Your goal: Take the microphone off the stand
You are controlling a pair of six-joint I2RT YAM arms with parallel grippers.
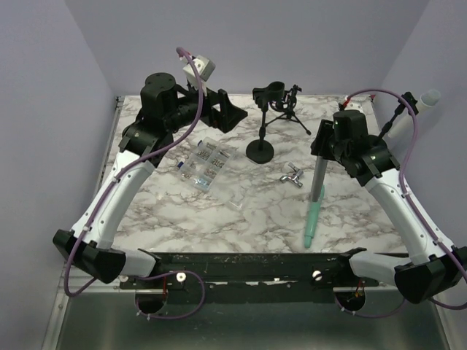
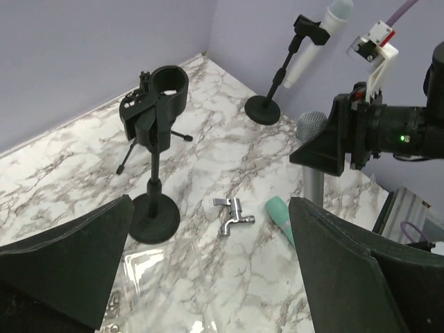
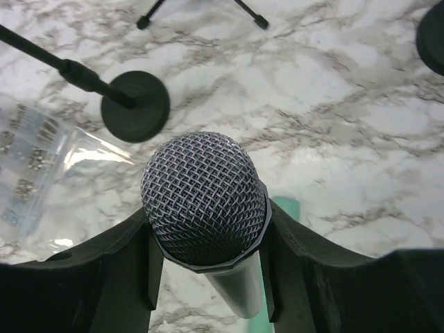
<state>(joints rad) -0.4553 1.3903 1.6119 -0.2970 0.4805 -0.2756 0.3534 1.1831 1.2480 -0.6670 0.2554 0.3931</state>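
My right gripper (image 1: 322,148) (image 3: 206,236) is shut on a microphone (image 1: 317,191) just below its silver mesh head (image 3: 205,194). The grey body hangs down and a separate teal thing lies on the table. The black round-base stand (image 1: 260,151) is left of it in the middle of the table, and its clip (image 2: 168,84) is empty. A second, white microphone (image 2: 326,24) sits clipped in another round-base stand (image 2: 264,108) at the far right. My left gripper (image 1: 232,111) (image 2: 208,229) is open and empty, above the table left of the empty stand.
A small black tripod (image 1: 292,109) stands behind the empty stand. A metal tap (image 1: 292,177) lies between the stand and the held microphone. A clear plastic compartment box of small parts (image 1: 204,164) lies left of the stand. Walls close the back and both sides.
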